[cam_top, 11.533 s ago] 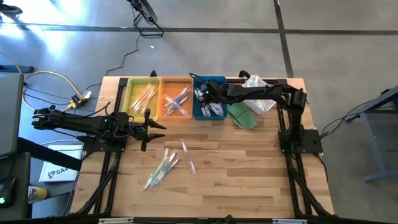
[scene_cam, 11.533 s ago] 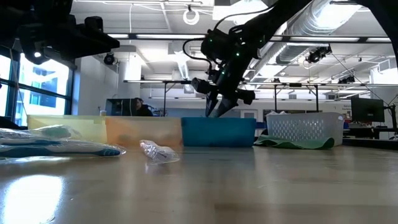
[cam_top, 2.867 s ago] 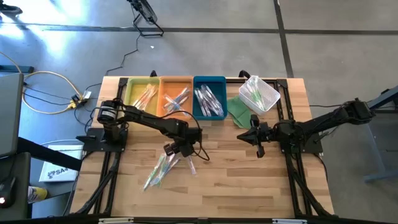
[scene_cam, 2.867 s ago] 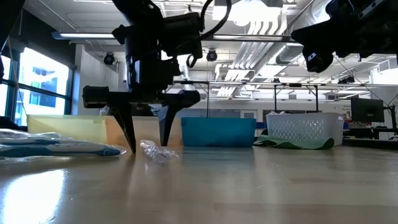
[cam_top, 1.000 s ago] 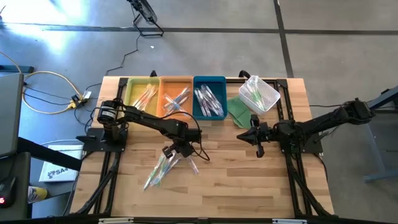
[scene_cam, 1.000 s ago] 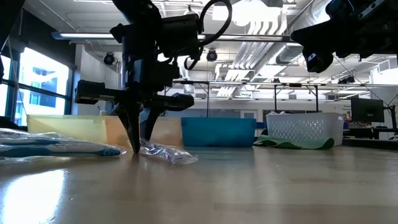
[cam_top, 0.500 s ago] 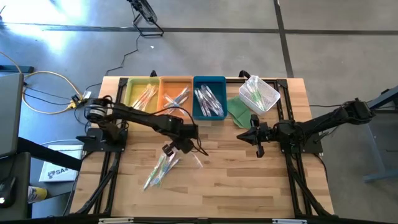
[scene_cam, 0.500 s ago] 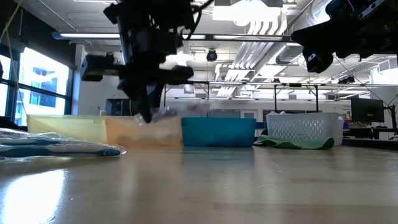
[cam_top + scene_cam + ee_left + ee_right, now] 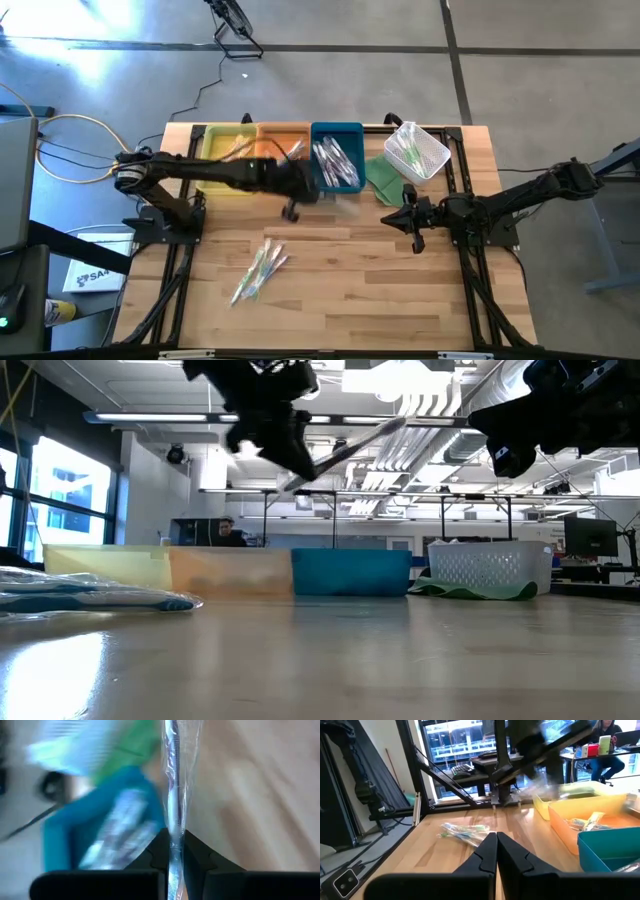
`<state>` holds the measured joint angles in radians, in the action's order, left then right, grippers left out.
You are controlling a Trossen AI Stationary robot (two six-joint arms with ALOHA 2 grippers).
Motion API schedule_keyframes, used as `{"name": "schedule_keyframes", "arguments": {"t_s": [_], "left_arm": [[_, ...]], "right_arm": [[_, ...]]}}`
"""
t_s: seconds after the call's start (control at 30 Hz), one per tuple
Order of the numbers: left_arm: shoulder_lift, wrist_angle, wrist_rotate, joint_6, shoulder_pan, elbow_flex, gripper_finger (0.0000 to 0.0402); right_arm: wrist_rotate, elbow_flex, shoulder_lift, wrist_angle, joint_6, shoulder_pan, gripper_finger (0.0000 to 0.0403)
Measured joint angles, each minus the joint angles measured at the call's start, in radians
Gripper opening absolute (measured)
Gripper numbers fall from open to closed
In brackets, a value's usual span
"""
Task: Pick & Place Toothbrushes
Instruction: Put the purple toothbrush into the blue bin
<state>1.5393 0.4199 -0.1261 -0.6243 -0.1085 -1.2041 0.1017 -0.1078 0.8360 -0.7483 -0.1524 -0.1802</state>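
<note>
Between my left fingers (image 9: 192, 852) I pinch one wrapped toothbrush (image 9: 173, 795), a thin stick in a clear, crinkled wrapper; its handle looks bluish, though the blur leaves me unsure. It juts out past my fingertips, raised off the table at a tilt. More toothbrushes (image 9: 258, 270) lie in a loose clump on the near left of the table, wrapped, with green and white handles, fanned diagonally. Others rest in the yellow tray (image 9: 212, 163), the orange tray (image 9: 285, 132) and the blue tray (image 9: 334, 131) along the far edge, and a few green ones lie in the basket (image 9: 436, 160) at the far right.
</note>
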Motion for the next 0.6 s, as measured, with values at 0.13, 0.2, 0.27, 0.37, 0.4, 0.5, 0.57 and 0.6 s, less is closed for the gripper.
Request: {"name": "schedule_keyframes", "arguments": {"t_s": [0.13,0.2,0.27,0.37,0.4,0.5,0.57,0.6], "left_arm": [[-0.001,-0.141,0.019,0.143,-0.138,-0.001,0.0020],[-0.001,-0.191,0.092,0.188,-0.214,-0.001,0.0020],[0.009,-0.229,0.187,0.255,-0.284,-0.001,0.0020],[0.032,-0.275,0.308,0.383,-0.372,0.000,0.0020],[0.042,-0.304,0.338,0.428,-0.392,-0.001,0.0020],[0.078,-0.360,0.402,0.553,-0.437,-0.002,0.0020],[0.111,-0.399,0.411,0.597,-0.443,-0.002,0.0020],[0.127,-0.414,0.418,0.606,-0.443,-0.002,0.0020]], "right_arm": [[0.000,0.000,0.000,0.003,0.000,0.000,0.0002],[0.000,0.000,0.000,0.006,0.000,0.000,0.0002],[0.000,0.000,0.000,0.006,0.000,0.000,0.0002],[0.000,0.000,0.000,0.008,0.004,0.000,0.0002],[0.001,0.000,0.000,0.008,0.011,0.000,0.0002],[0.002,0.000,0.000,0.009,0.023,0.000,0.0002],[0.003,0.000,0.000,0.011,0.023,0.000,0.0002],[0.003,0.000,0.000,0.011,0.023,0.000,0.0003]]}}
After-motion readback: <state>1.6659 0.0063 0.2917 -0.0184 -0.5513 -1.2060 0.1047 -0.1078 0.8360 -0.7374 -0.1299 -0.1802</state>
